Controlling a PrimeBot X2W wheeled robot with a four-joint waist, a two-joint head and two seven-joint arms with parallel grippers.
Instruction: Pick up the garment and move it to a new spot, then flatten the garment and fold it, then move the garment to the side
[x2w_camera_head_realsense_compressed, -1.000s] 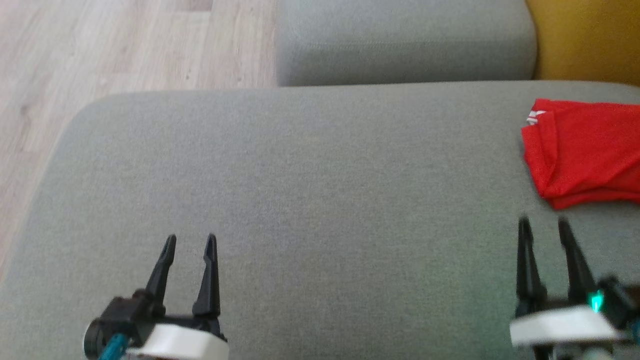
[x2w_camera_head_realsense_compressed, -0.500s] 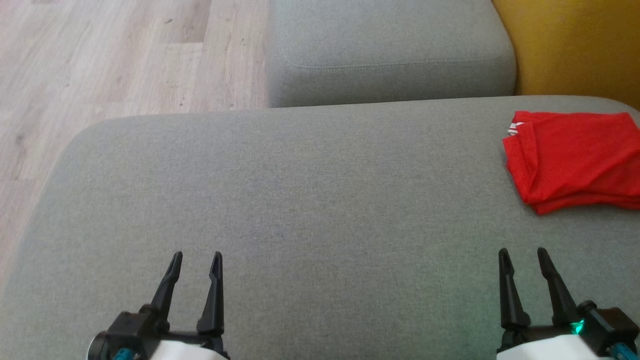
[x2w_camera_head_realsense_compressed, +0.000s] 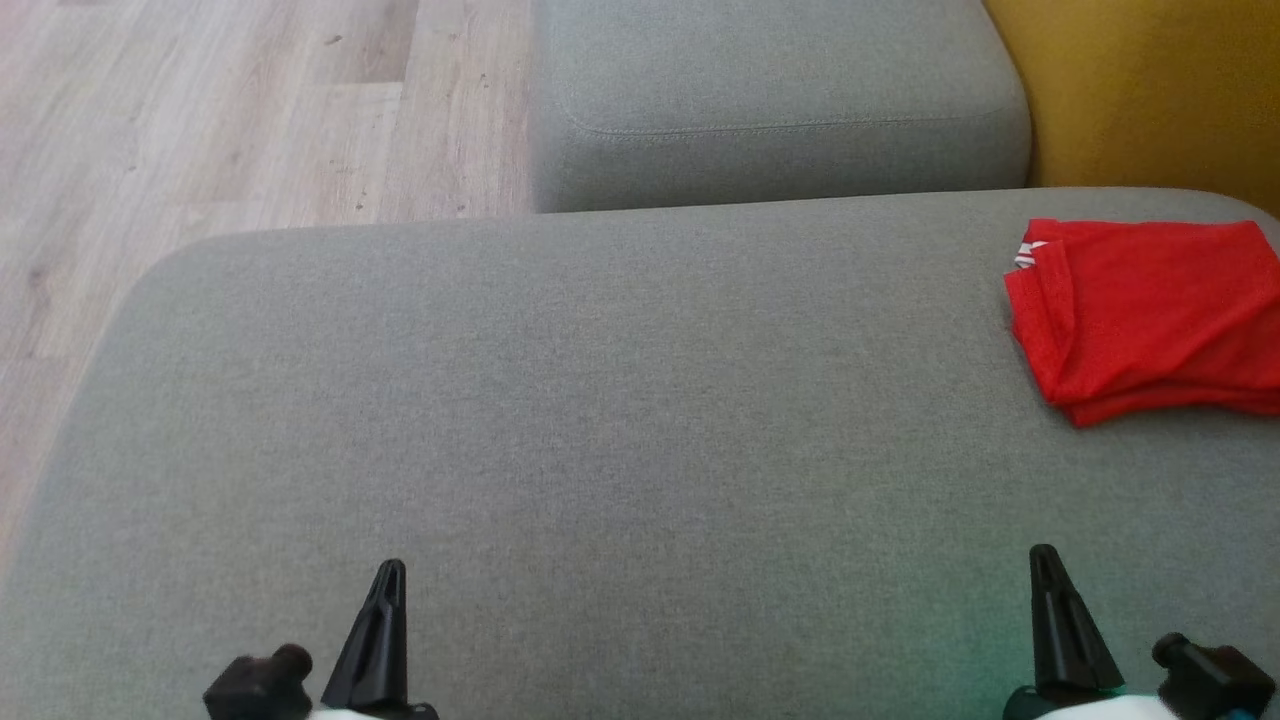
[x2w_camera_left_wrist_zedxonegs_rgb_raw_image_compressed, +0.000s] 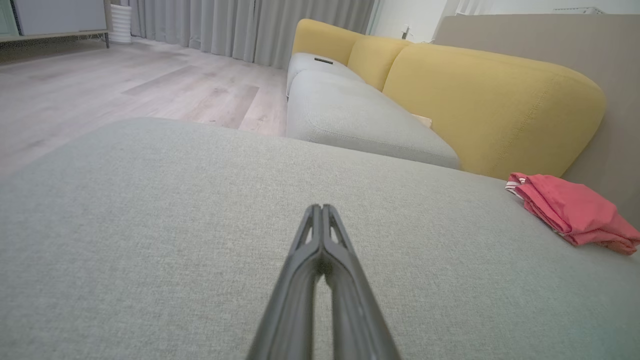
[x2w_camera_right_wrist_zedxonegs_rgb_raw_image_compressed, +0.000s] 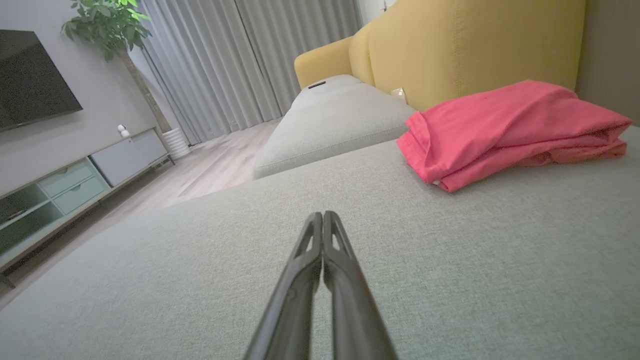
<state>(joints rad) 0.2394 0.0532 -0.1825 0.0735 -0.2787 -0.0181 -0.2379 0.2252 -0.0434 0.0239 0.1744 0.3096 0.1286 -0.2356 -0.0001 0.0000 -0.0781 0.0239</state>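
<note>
So the garment (x2w_camera_head_realsense_compressed: 1140, 310) is a red one, folded into a chunky little stack with a few layers showing along its near edge. It sits way over on the right-hand side of the big grey sofa cushion (x2w_camera_head_realsense_compressed: 600, 400), close to the back edge, with a bit of white striping poking out at its far left corner. From the right wrist view it looks more pinkish. The fold edges face the camera and the yellow backrest (x2w_camera_right_wrist_zedxonegs_rgb_raw_image_compressed: 465, 45) is right behind it.

Both arms are parked low at the near edge of that cushion, well apart from each other. The left gripper (x2w_camera_head_realsense_compressed: 390, 572) has its jaws clenched, the two dark fingers pressed flat together into one point, nothing in them. Same deal with the right gripper (x2w_camera_head_realsense_compressed: 1043, 555): jaws clamped shut and empty, tip pointing up the cushion. It's the closer of the two to the garment but clearly not touching it, with plain grey fabric between them.

Beyond the big cushion there's a second grey seat cushion (x2w_camera_head_realsense_compressed: 780, 100), and pale wood floor (x2w_camera_head_realsense_compressed: 200, 120) off to the left. The right wrist view also catches grey curtains (x2w_camera_right_wrist_zedxonegs_rgb_raw_image_compressed: 225, 65), a potted plant (x2w_camera_right_wrist_zedxonegs_rgb_raw_image_compressed: 107, 25), a dark TV (x2w_camera_right_wrist_zedxonegs_rgb_raw_image_compressed: 30, 85) and a low cabinet (x2w_camera_right_wrist_zedxonegs_rgb_raw_image_compressed: 75, 180).
</note>
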